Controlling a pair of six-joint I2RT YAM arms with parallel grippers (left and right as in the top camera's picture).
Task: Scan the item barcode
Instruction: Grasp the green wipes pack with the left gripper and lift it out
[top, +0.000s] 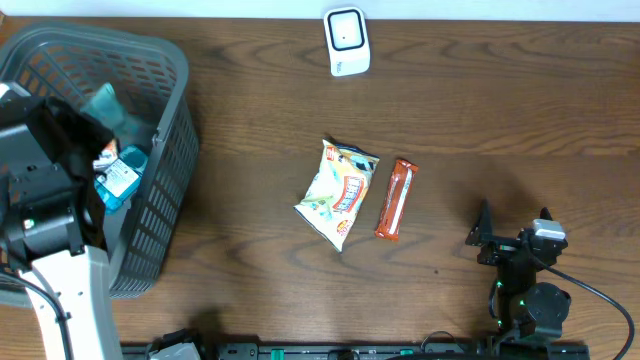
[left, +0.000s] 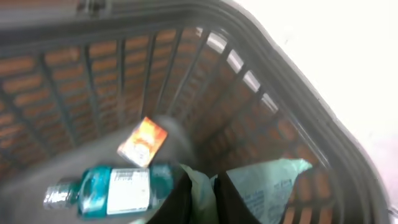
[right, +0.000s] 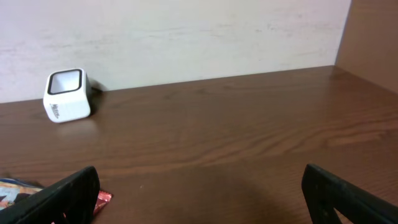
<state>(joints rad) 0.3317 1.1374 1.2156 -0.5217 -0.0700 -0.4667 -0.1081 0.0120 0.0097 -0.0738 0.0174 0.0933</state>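
Holding: left gripper (left: 202, 184), inside the grey basket (top: 150, 45), jaws closed on a thin fold of a pale green packet (left: 273, 186), as far as the blur allows.

Item location: the packet is in the basket at the table's left end, held up off the basket floor, on its way up but not lifted clear of the rim. Below it lie a blue bottle (left: 112, 190) with a white label and a small orange sachet (left: 143, 142).

Other tool: right gripper (right: 202, 196), jaws spread wide with nothing between them, parked low near the table's front right edge.

Scanner (top: 347, 41): white, upright at the far edge of the table (top: 480, 110), well apart from the basket and from both arms.

Also on the table: a snack bag (top: 338, 192) and a red bar (top: 396, 199), side by side at centre, neither touched.

Progress, by judgement: early. A grip appears to be made. Left to do are lifting the packet the rest of the way out, carrying it across to the scanner and turning its barcode to the window.

Not legible:
- No barcode shows on any item.
- The left wrist view is smeared, so the packet's printing and the exact pinch point are unclear.
- In the overhead view, the left arm covers its own fingers and part of the basket's contents.
- The snack bag and red bar are cut off at the right wrist view's lower left corner.
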